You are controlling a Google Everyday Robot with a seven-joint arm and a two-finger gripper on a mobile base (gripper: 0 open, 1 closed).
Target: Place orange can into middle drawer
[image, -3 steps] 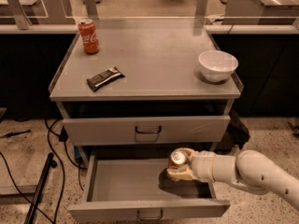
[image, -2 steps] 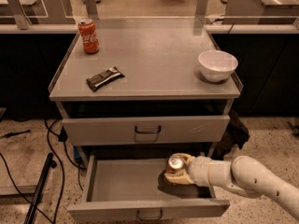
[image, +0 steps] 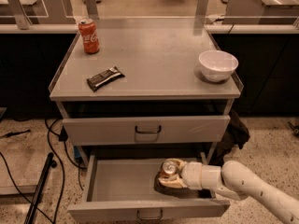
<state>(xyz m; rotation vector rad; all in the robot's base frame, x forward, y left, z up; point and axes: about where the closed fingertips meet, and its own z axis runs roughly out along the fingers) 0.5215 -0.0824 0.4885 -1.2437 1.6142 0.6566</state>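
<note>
The orange can (image: 169,168) stands upright inside the open middle drawer (image: 121,180), right of its centre, its silver top showing. My gripper (image: 171,175) reaches in from the lower right on a white arm and is shut on the can, its pale fingers (image: 173,181) wrapped around the can's lower body. The can sits low, at or just above the drawer floor; I cannot tell if it touches. The drawer is pulled well out, with its front panel and loop handle (image: 149,214) at the bottom edge of the view.
The upper grey drawer (image: 147,129) is closed above. On the cabinet top stand a red cola can (image: 88,36) at the back left, a dark snack bar (image: 105,78) and a white bowl (image: 217,65) at the right. Cables and a dark pole lie on the floor at left.
My gripper with the can has moved slightly left and down, deeper into the drawer.
</note>
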